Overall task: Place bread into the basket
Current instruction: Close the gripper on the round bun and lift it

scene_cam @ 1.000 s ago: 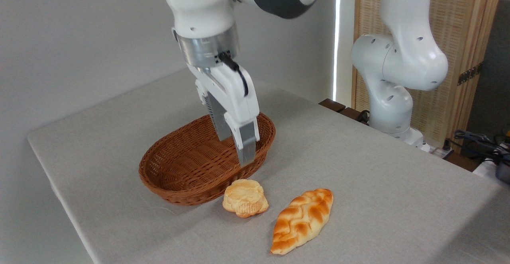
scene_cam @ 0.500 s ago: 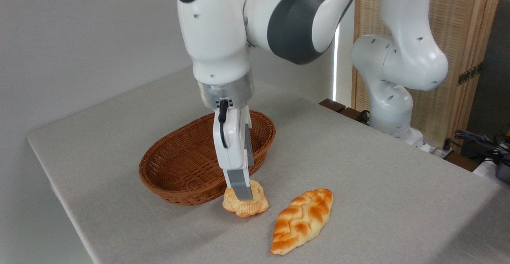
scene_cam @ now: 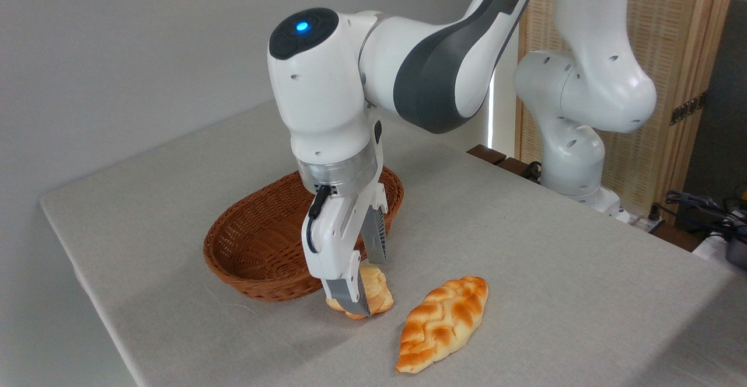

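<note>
Gripper: lowered to the tabletop, fingers spread to about the width of the bun, one on each side of it; the near finger covers the bun's front-left edge, the far finger stands behind it. Whether the pads press on the bun cannot be told.
Bread: small pale-golden round bun, resting on the table between the two fingers, only its right part and lower edge visible past the near finger.
Basket: oval brown wicker, just behind and to the left of the gripper; its near rim lies just beside the bun, contact not clear. Nothing shows inside it.
Braided loaf: longer orange-brown loaf, to the right of the gripper and slightly nearer the camera, apart from the bun, lying diagonally.
Table: covered in pale grey cloth, carrying all three items.
Arm wrist: directly above the gripper, blue light lit on top.
</note>
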`<state>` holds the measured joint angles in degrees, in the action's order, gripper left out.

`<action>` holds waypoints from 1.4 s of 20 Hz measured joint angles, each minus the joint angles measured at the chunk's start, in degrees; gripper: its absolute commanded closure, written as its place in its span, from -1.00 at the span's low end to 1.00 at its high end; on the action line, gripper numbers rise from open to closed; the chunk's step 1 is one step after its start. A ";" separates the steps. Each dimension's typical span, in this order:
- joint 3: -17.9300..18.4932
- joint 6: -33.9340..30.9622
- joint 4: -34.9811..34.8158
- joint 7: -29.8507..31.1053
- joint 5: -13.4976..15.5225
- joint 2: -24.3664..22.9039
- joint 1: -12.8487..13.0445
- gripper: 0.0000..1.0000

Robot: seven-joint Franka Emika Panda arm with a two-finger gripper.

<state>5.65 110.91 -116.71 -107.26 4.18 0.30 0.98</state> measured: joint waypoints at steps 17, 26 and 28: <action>-0.07 0.59 -0.04 -4.46 -0.13 1.63 0.24 0.13; -0.04 0.59 0.05 -4.46 -0.13 1.63 0.22 0.12; 0.05 0.64 0.38 -4.46 -0.13 1.41 0.12 0.11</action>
<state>5.70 111.55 -116.33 -111.72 4.05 1.71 1.10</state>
